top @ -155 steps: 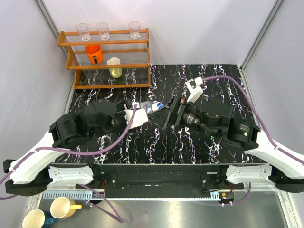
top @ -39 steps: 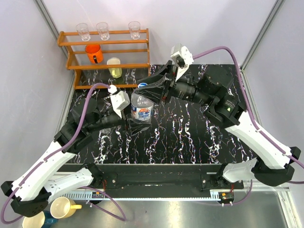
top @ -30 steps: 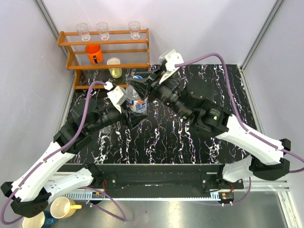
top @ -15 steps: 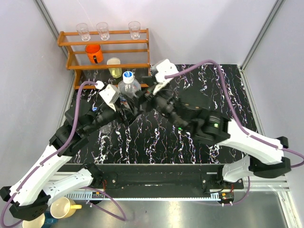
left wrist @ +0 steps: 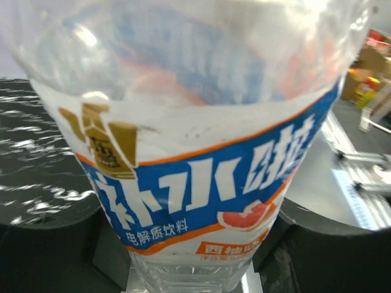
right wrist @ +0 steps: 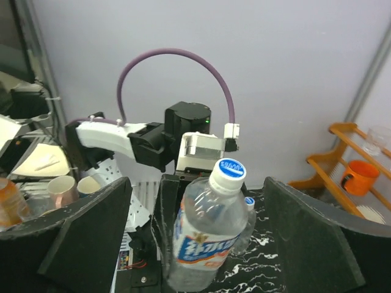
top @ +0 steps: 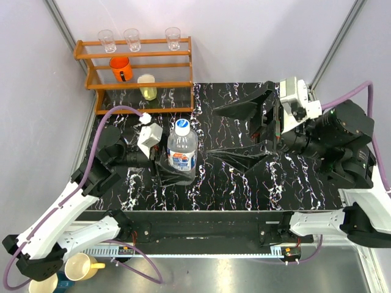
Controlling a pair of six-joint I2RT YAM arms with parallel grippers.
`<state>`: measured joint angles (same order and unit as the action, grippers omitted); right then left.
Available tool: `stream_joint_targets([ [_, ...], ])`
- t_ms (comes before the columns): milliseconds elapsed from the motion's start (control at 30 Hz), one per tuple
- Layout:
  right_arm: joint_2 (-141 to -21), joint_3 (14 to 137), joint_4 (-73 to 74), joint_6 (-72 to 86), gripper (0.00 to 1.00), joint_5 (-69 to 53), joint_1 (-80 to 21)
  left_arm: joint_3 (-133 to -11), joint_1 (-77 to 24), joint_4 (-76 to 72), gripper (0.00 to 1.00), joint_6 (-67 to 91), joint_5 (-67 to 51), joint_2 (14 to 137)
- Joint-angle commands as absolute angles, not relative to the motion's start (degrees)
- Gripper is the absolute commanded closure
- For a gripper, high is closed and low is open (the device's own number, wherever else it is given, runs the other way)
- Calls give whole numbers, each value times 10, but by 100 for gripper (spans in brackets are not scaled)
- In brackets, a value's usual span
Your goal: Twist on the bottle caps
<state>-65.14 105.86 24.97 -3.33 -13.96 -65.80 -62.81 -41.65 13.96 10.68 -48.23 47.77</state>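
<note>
Marbled table: clear upright bottle, blue-topped cap on.

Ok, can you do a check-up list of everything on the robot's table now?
Surface: black marbled table, no spills seen.
Job's things: big bottle upright, cap on its neck; smaller bottle behind it, seemingly capped.
Clutter: wooden rack holding glasses, orange cup, yellow cup.
Grippers: left end effector clamps the big bottle low down; right end effector open, apart from it.
Cables: purple cables loop over both arms.
Surroundings: grey walls; mugs below the near edge.
</note>
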Motion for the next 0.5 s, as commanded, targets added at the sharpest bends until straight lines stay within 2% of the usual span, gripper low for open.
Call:
stream_joint_targets([
  [0, -699, 1089, 275, -5, 4, -322, -607, -628, -414, 62, 59, 156, -664, 489],
  [233, -751, 1085, 209, 54, 7, -437, -567, -630, -415, 28, 65, 179, -771, 493],
  [467, -762, 1041, 80, 139, 9, -534, -552, -628, -415, 27, 64, 173, -785, 493],
])
